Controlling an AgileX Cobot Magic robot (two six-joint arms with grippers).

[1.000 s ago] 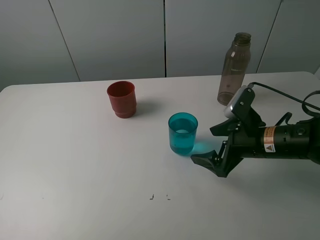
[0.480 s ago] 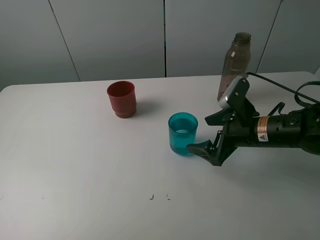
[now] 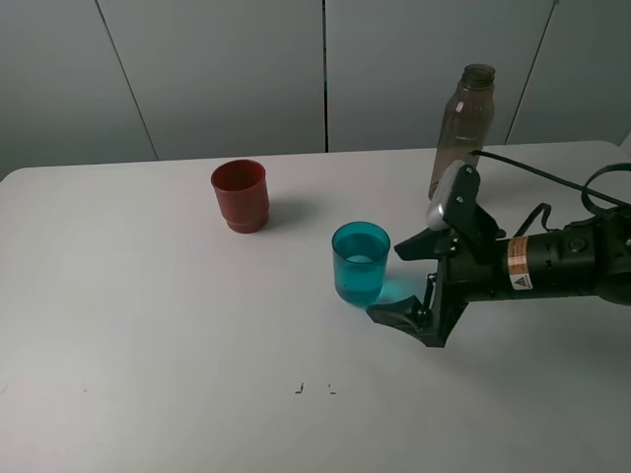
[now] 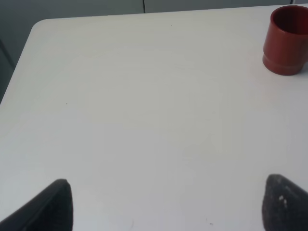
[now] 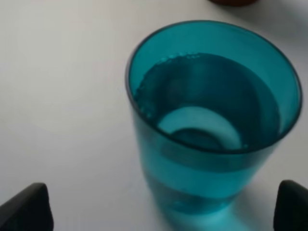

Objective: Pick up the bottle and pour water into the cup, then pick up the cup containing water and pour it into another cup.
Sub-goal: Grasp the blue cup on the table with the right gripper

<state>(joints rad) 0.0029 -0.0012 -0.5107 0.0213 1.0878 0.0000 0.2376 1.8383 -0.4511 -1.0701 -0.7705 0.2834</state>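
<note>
Right gripper (image 3: 390, 283) nearer the cup (image 3: 360, 264)

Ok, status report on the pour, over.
Right gripper jaws open beside teal cup, no grip yet. Left gripper open, holding nothing. Cup upright, water in it. Nothing between it and red cup.

Left gripper (image 4: 168, 208) hovers over the white table (image 4: 144, 120), dark fingertips (image 4: 53, 207) spread wide, only bare tabletop between them. Well ahead, off to one side, the dark red cup (image 4: 288, 41) stands upright, partly cut off.
</note>
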